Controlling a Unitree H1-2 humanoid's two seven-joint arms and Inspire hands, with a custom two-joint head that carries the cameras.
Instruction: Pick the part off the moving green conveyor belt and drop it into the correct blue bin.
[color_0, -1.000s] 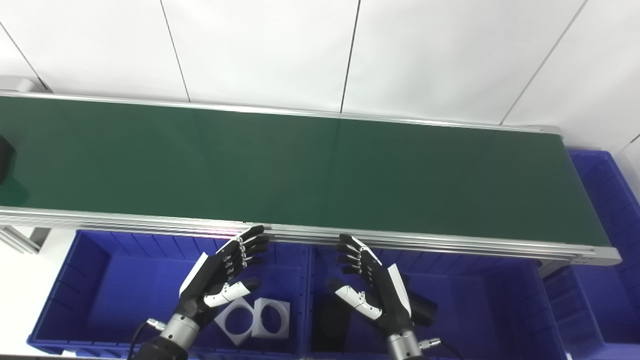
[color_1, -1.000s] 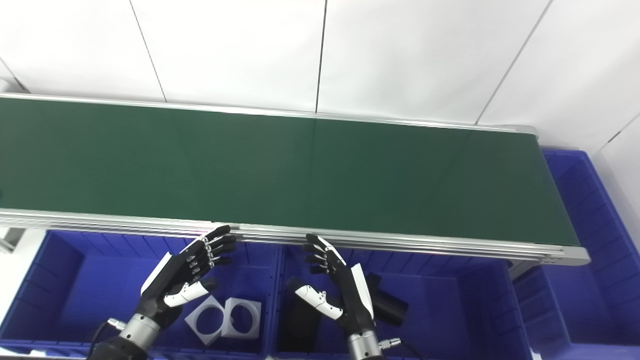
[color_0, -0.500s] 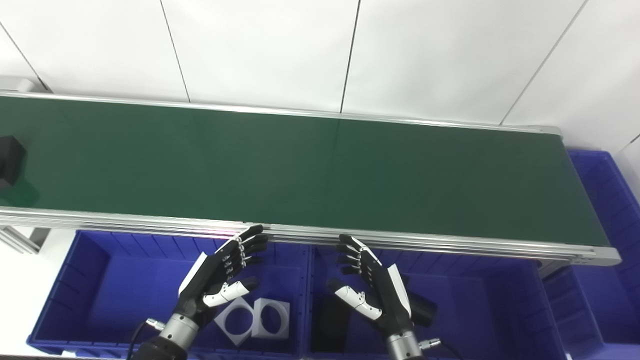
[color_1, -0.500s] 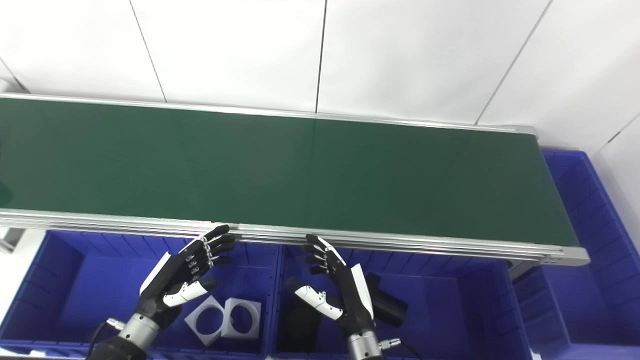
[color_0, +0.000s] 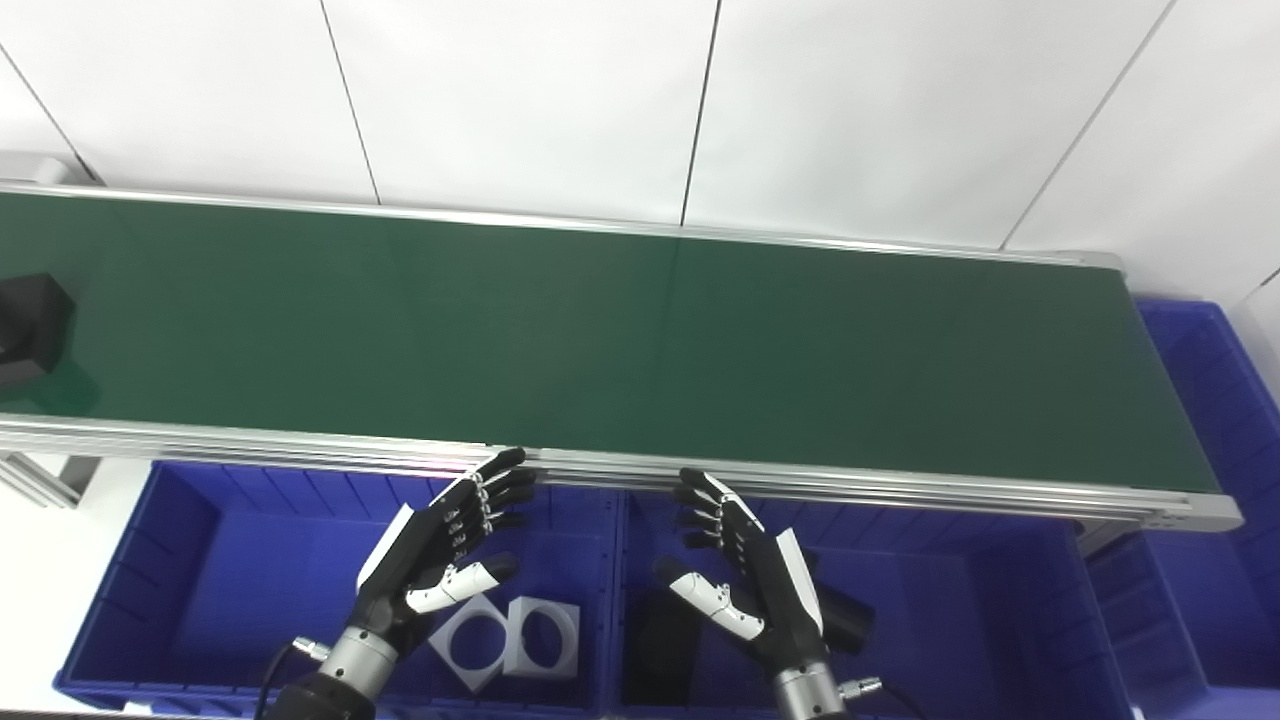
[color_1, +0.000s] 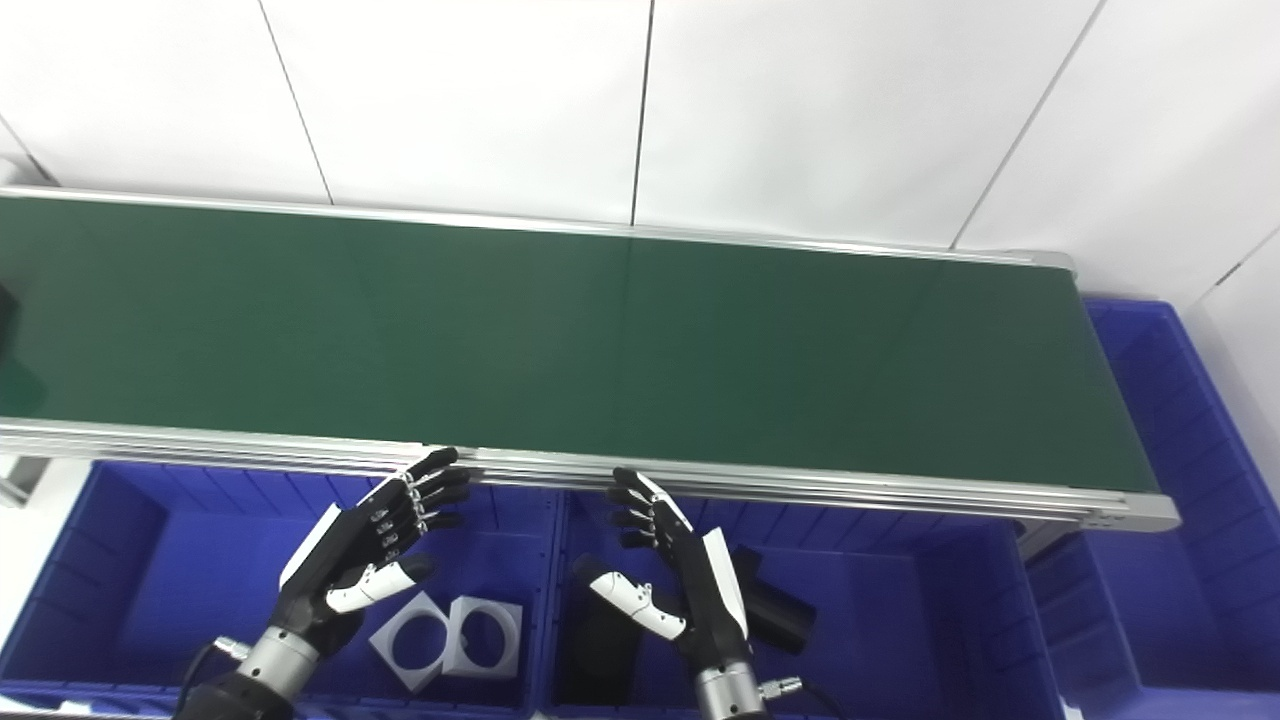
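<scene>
Black and blocky, the angular plastic part (color_0: 30, 325) rides the far left end of the green conveyor belt surface (color_0: 620, 340) beneath white wall panels (color_0: 520, 100), while my left hand (color_0: 440, 550) and right hand (color_0: 745, 575) hover spread and empty above the blue plastic bins (color_0: 180, 560).

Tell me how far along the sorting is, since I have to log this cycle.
Done: two white parts lie in the left bin, and black parts lie in the middle bin. In hand: nothing; the left hand and right hand hover open over the bins. Left: a black part at the belt's far left needs picking and dropping.
</scene>
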